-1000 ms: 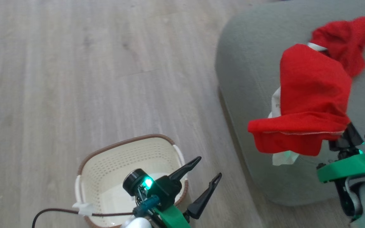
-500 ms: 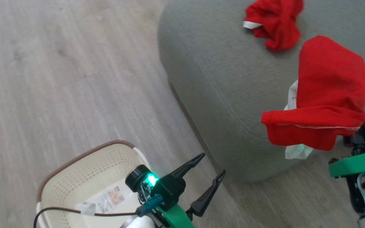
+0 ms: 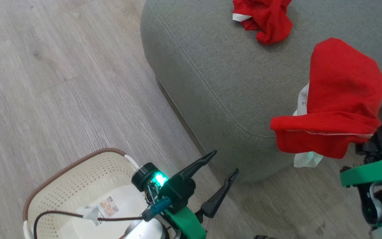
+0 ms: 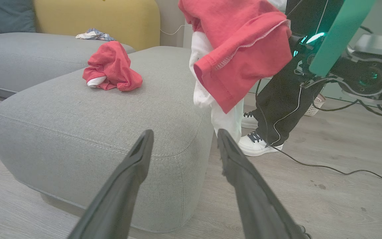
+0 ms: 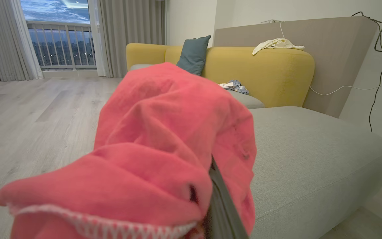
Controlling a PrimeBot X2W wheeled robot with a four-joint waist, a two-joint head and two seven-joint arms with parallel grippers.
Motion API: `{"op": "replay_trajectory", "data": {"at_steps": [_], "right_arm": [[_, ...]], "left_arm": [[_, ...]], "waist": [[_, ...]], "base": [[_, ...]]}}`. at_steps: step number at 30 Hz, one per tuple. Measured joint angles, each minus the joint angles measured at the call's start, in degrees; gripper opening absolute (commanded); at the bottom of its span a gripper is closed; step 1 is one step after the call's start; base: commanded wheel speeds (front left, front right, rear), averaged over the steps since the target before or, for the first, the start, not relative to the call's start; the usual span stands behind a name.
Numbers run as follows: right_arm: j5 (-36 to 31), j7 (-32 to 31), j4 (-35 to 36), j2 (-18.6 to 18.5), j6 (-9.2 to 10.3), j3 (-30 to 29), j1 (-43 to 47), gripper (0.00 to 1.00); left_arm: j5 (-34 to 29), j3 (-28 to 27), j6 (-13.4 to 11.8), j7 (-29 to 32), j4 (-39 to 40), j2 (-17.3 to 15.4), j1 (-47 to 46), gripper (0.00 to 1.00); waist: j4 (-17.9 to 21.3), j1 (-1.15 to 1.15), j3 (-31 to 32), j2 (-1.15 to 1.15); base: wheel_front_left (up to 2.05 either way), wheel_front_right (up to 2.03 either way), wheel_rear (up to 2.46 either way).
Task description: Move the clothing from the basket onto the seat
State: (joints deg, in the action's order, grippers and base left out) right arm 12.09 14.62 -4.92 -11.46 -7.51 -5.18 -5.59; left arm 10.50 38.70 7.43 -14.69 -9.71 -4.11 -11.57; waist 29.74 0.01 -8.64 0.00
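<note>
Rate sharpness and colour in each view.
Head view: sharp, evenly lit, held garment saturated red, green lamp glowing behind the left tool. Left wrist view: crisp, reds washed pinkish, shadow under the seat. Right wrist view: that garment, close to the lens, is soft; the yellow sofa behind is sharp.

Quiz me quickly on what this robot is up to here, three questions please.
1. True or false: the left claw grips cloth.
2. How many red garments lie on the seat?
3. The right claw holds: A, a red garment; B, a towel; C, a bottle.
Key: 1 false; 2 one; 3 A.
</note>
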Motion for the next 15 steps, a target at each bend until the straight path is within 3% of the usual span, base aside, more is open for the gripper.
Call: {"op": "replay_trajectory", "data": {"at_steps": [8, 15], "right_arm": [[0.0, 0.0, 0.1, -0.4, 0.00, -1.8, -0.2, 0.00], [0.3, 0.0, 2.5, -3.8, 0.01, -5.9, -6.8, 0.00]], "left_arm": [[-0.5, 0.2, 0.0, 0.0, 0.4, 0.0, 0.0, 1.00], [-1.1, -1.1, 0.0, 0.0, 2.4, 0.1, -0.5, 1.00]], "waist": [[-1.4, -0.01, 0.1, 0.00], [-2.8, 0.00, -2.7, 0.00]], "base": [[0.00, 0.00, 0.00], [0.00, 0.00, 0.00]]}}
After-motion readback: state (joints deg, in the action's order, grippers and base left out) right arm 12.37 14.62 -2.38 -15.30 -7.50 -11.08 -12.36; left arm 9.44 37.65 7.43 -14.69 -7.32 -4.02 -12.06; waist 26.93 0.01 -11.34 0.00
